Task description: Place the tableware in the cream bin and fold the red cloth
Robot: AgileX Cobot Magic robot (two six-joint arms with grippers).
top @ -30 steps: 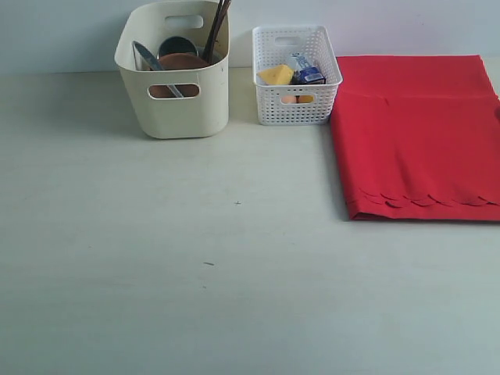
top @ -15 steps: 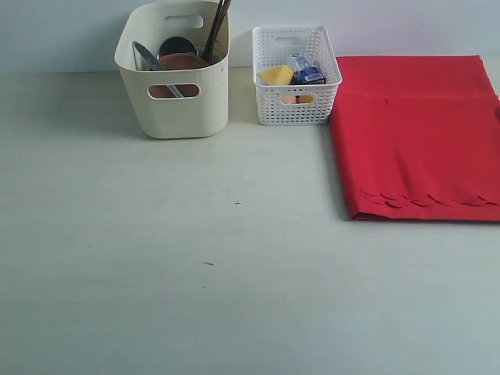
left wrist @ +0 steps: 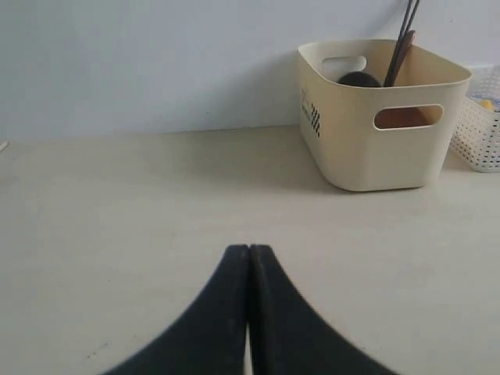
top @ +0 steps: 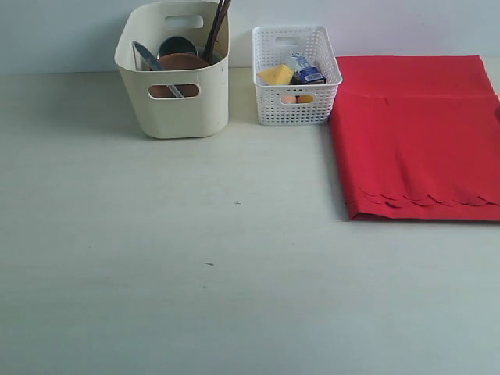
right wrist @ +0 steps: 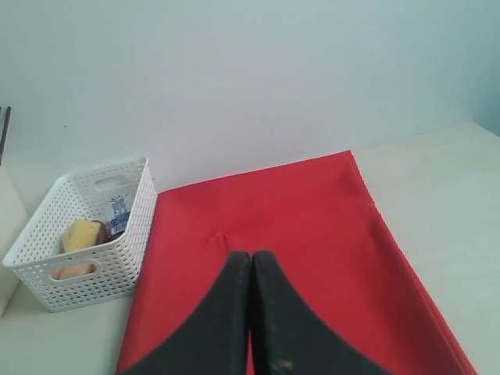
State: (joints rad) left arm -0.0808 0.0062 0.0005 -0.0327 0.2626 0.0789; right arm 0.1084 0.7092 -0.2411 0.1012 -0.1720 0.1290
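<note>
The cream bin (top: pixel 173 105) stands at the back left and holds tableware: a brown plate (top: pixel 183 62), a silver knife (top: pixel 147 58), a black cup (top: pixel 178 45) and dark chopsticks (top: pixel 217 25). The same bin (left wrist: pixel 375 148) shows in the left wrist view, far from my left gripper (left wrist: pixel 248 250), which is shut over bare table. The red cloth (top: pixel 418 137) lies folded flat at the right, its scalloped edge (top: pixel 426 201) on top near the front. My right gripper (right wrist: pixel 251 255) is shut and empty above the red cloth (right wrist: pixel 312 226). Neither gripper appears in the exterior view.
A white lattice basket (top: pixel 295 109) with cheese (top: pixel 276 75) and other food stands between the bin and the cloth; it also shows in the right wrist view as the basket (right wrist: pixel 86 266). A pale wall runs behind everything.
</note>
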